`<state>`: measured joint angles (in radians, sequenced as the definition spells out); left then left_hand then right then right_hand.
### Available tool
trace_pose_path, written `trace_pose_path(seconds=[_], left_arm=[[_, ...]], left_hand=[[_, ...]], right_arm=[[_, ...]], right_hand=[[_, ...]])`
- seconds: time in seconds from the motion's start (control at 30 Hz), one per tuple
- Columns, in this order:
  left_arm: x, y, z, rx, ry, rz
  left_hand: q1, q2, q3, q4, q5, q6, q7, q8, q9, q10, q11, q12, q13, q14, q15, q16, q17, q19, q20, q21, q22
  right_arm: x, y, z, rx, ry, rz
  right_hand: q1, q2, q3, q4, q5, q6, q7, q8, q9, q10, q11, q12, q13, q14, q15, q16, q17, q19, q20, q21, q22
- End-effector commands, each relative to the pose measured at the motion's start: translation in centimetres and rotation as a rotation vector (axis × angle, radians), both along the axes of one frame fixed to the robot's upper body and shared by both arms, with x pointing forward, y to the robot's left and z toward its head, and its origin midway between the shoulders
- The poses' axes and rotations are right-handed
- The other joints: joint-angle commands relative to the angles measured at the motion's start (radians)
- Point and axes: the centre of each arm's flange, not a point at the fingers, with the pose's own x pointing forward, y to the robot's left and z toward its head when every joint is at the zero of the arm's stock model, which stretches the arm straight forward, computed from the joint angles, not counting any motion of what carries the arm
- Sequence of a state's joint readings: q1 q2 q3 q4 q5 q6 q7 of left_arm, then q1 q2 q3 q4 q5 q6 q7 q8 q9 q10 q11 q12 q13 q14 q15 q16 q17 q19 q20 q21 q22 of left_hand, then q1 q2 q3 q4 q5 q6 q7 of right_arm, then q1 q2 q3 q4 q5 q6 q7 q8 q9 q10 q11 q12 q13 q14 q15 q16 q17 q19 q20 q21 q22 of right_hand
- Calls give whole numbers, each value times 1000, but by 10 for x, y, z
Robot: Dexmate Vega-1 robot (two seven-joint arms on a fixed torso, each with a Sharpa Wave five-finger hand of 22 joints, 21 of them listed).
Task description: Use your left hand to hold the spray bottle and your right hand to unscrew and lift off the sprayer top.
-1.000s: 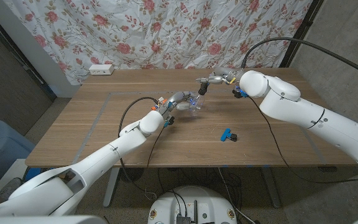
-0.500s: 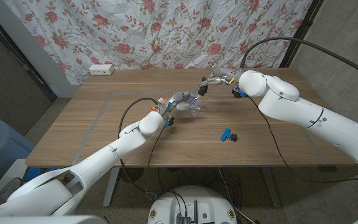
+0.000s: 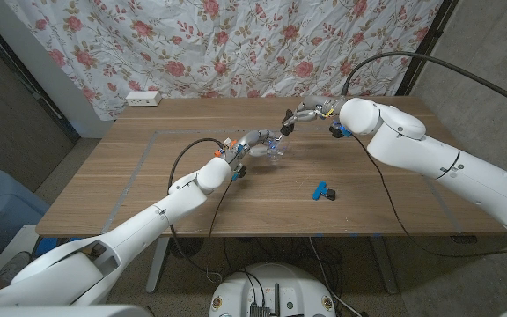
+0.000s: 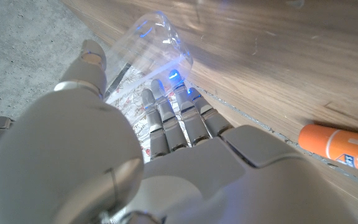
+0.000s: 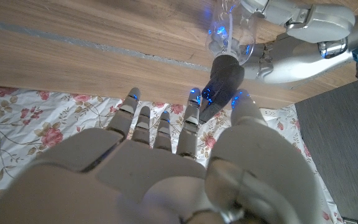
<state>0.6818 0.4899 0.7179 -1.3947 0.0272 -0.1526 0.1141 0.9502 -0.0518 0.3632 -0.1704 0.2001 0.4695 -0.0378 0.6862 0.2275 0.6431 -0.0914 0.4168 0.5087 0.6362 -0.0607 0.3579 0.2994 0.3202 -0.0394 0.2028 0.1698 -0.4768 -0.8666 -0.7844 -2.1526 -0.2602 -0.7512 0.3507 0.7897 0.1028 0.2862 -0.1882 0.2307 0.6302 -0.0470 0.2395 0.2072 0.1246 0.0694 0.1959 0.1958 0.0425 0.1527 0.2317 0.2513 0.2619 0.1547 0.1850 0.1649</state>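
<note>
In the head view my left hand point(image 3: 255, 143) grips a clear spray bottle point(image 3: 275, 147) that is held tilted above the wooden table point(image 3: 148, 176) past its middle. The left wrist view shows my fingers point(image 4: 173, 118) curled around the clear bottle point(image 4: 151, 40). My right hand point(image 3: 304, 114) reaches in from the right around the black sprayer top point(image 3: 286, 123). In the right wrist view the sprayer top point(image 5: 222, 84) sits between my thumb and fingers point(image 5: 194, 102), right at the neck of the bottle point(image 5: 230, 31). My left hand point(image 5: 291, 37) holds the bottle's body there.
A blue clip point(image 3: 324, 191) lies on the table nearer to me, right of centre. A white power strip point(image 3: 143, 98) sits at the far left edge. A floral curtain point(image 3: 236, 44) hangs behind the table. An orange, white-labelled cylinder point(image 4: 340, 143) shows in the left wrist view.
My right hand has turned slightly at the sprayer top, its fingers now pointing more downward. The left hand and the bottle have stayed in place.
</note>
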Motion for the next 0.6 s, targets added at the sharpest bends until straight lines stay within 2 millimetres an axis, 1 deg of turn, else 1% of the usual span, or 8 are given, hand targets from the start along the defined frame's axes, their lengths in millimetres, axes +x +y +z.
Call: trace_pose_path(seconds=[0.03,0.1,0.2,0.4,0.47,0.5,0.6], left_arm=[[2,-2,0,0,5,-10],[2,-2,0,-1,6,-10],[2,-1,0,-1,5,-10],[3,-2,0,-2,8,-10],[3,-2,0,-2,9,-12],[3,-2,0,-2,10,-13],[3,-3,-1,-1,11,-14]], left_hand=[[32,127,11,11,5,16,-12,173,2,72,-64,0,20,11,-135,-5,2,7,-77,-4,4],[28,128,12,13,5,16,-14,174,2,73,-65,0,19,12,-136,-7,1,7,-77,-4,4],[21,129,11,16,4,17,-16,175,1,74,-66,-1,18,13,-136,-9,0,7,-77,-4,4],[18,130,13,14,5,17,-14,176,0,72,-64,-3,18,14,-134,-11,-1,7,-76,-4,4],[18,130,13,14,5,17,-14,176,0,72,-65,-4,19,14,-135,-12,-2,7,-77,-4,4],[17,129,13,13,4,17,-15,177,0,72,-64,-4,19,14,-135,-12,-2,7,-77,-4,4],[14,130,13,14,4,17,-15,177,-1,75,-66,-5,18,14,-135,-13,-1,7,-77,-4,4]], right_arm=[[3,-8,6,17,23,5],[4,-9,6,20,27,6],[5,-10,7,25,33,14],[7,-10,7,37,33,19],[8,-10,7,40,33,21],[8,-10,7,45,34,22],[9,-11,5,58,24,25]], right_hand=[[52,6,31,-4,17,-2,-16,-6,5,-4,-9,2,2,-2,-13,-2,1,2,-16,0,2],[62,6,35,-5,19,-1,-20,-6,6,-3,-10,3,2,-1,-13,-2,1,3,-16,1,2],[91,5,48,-6,25,-1,-27,-6,6,-5,-14,3,2,-1,-19,-2,-1,4,-21,1,2],[140,6,69,-6,32,1,-45,-5,9,-5,-24,4,2,-1,-31,-2,-2,6,-35,2,1],[161,8,78,-5,35,8,-62,-1,12,-4,-27,5,2,0,-38,-1,-2,8,-39,2,1],[169,8,81,-5,35,11,-66,0,13,-2,-30,5,2,3,-40,0,-2,9,-42,3,1],[200,10,92,-4,38,23,-91,7,18,3,-43,7,2,6,-48,3,-2,10,-48,3,1]])
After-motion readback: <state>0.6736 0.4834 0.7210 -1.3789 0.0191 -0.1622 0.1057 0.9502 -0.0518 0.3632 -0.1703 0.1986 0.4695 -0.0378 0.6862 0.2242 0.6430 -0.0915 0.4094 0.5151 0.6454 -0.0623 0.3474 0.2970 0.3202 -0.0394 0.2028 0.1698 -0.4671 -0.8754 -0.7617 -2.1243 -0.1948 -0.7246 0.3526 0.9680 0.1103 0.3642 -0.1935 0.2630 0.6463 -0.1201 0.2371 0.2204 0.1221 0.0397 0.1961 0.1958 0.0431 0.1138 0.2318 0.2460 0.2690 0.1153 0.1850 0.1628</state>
